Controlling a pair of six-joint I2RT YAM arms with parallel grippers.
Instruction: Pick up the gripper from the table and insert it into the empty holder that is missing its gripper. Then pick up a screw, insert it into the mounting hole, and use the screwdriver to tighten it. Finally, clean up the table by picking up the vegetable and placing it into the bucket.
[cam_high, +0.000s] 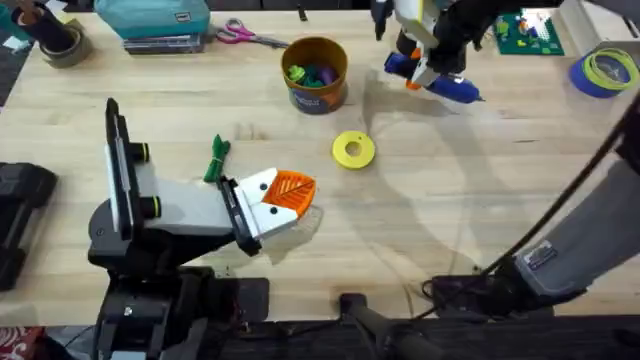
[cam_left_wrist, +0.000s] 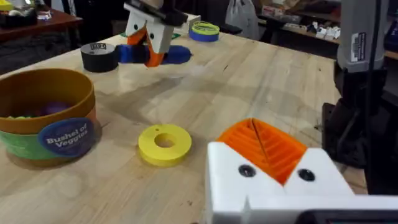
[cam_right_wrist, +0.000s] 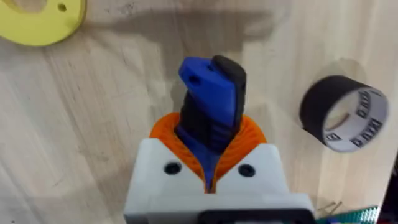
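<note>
My right gripper (cam_high: 428, 72) is shut on the blue screwdriver (cam_high: 450, 88) at the far right of the table; in the right wrist view the orange pads clamp its body (cam_right_wrist: 208, 106). My left gripper (cam_high: 300, 195) rests near the table's middle, its two orange ribbed pads pressed together with nothing between them (cam_left_wrist: 256, 138). Dark screw heads sit in its white fingers (cam_left_wrist: 245, 171). The green vegetable (cam_high: 217, 160) lies beside the left arm. The yellow-orange bucket (cam_high: 315, 95) stands behind with coloured toys inside. A loose gripper and an empty holder are out of view; loose screws lie by the green board.
A yellow ring disc (cam_high: 352, 150) lies between the left gripper and the bucket. A black tape roll (cam_right_wrist: 342, 121) lies near the right gripper, a blue tape roll (cam_high: 605, 72) at the far right edge. Scissors (cam_high: 245, 35) and a teal box (cam_high: 155, 20) line the back.
</note>
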